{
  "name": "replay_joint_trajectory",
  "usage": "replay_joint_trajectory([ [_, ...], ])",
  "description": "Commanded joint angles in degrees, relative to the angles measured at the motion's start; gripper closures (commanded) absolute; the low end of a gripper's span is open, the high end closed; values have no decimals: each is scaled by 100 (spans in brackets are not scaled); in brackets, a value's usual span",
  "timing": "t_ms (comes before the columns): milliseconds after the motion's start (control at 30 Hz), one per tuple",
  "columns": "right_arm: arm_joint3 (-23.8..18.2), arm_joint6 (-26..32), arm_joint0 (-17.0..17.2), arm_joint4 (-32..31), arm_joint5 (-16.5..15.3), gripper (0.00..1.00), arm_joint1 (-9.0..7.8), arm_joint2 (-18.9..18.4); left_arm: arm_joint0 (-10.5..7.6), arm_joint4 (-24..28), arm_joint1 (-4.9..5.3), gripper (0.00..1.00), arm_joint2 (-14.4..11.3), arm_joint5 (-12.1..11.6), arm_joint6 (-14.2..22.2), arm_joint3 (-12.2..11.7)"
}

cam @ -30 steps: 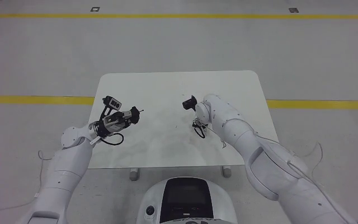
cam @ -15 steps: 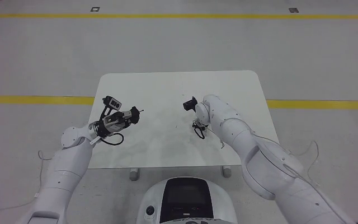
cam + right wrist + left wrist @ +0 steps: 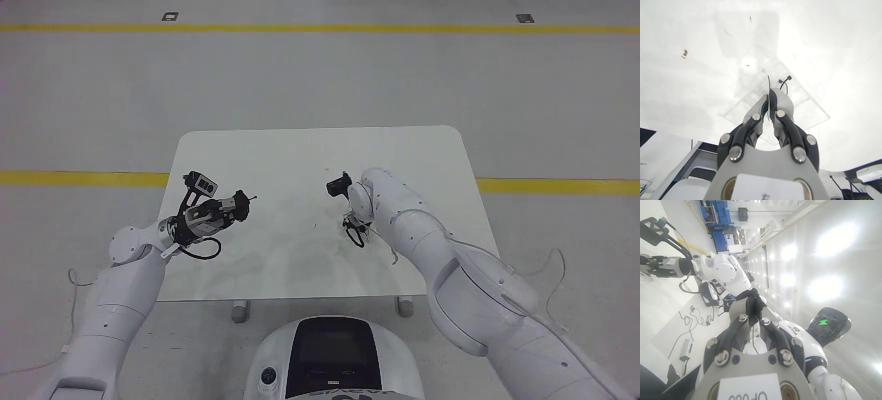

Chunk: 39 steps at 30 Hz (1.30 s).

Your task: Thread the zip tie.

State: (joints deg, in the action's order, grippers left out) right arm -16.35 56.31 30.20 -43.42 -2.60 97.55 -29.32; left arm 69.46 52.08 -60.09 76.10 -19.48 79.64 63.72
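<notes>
The right tool (image 3: 769,97) pinches a thin black tie (image 3: 768,83), whose end sticks out past its tips. The left tool (image 3: 751,306), well apart from it, is clamped on a small black piece (image 3: 750,293). Threading looks not yet begun. The next move calls for bringing the two tools together, carefully aligned.

Dark printed characters on a white label (image 3: 747,386), stuck on the grey base plate of the left gripper (image 3: 752,302) at the plate's rear edge. Turned upside down as seen from the left wrist and partly cut off, so not fully legible. Another white label (image 3: 768,186) on the base plate of the right gripper (image 3: 769,98), again at the rear edge, with only a small dark mark of its print in sight. In the room behind, seen from the left wrist, a white sign (image 3: 728,237) with a single dark capital letter, set against the front of the blue racks (image 3: 721,240).
</notes>
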Motion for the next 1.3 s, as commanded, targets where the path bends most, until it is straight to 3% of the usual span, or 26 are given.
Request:
replay_joint_trajectory([
  [0,2,-6,-16,-14,-3,87,12,-9,0,0,0,100,0,0,0,0],
  [533,170,-62,-9,-44,-41,91,78,-108,0,0,0,100,0,0,0,0],
  [733,233,-69,-7,-73,-44,94,106,-132,0,0,0,100,0,0,0,0],
  [800,254,-73,-11,-78,-40,100,116,-144,0,0,0,100,0,0,0,0],
  [967,290,-60,-68,-86,-49,100,127,-178,0,0,0,100,0,0,0,0],
  [1267,296,68,-225,-83,-267,100,84,-273,0,0,0,100,0,0,0,0],
])
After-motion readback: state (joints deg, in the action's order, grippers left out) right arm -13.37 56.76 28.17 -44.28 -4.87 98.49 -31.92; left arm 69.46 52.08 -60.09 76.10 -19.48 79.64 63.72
